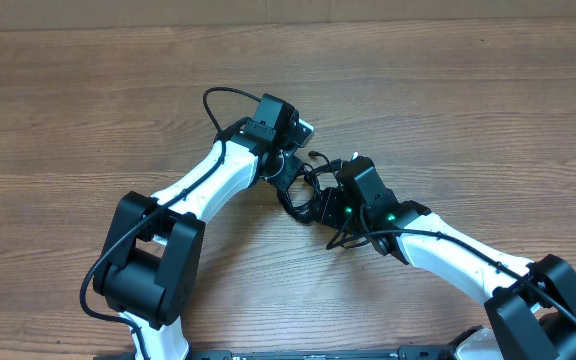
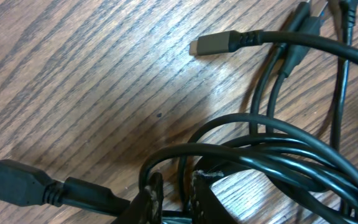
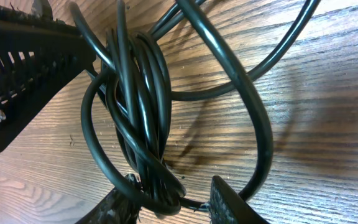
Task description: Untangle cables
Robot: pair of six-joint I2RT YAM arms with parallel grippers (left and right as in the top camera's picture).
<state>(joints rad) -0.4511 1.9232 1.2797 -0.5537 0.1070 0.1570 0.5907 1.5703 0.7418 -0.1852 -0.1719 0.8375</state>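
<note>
the cables (image 1: 306,190) lie knotted at the table (image 1: 88,100) middle. my left gripper (image 2: 174,194) has its fingers close around one strand; if it pinches, i cannot tell. the right gripper (image 3: 176,202) fingers stand spread around the knot, i think to loosen it.

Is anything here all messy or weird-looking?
Yes. The thin black cables are bunched in a knot on the wooden table, with several loops wound tightly round each other instead of lying apart. One small grey-tipped plug pokes out free of the tangle. Nothing looks broken.
</note>
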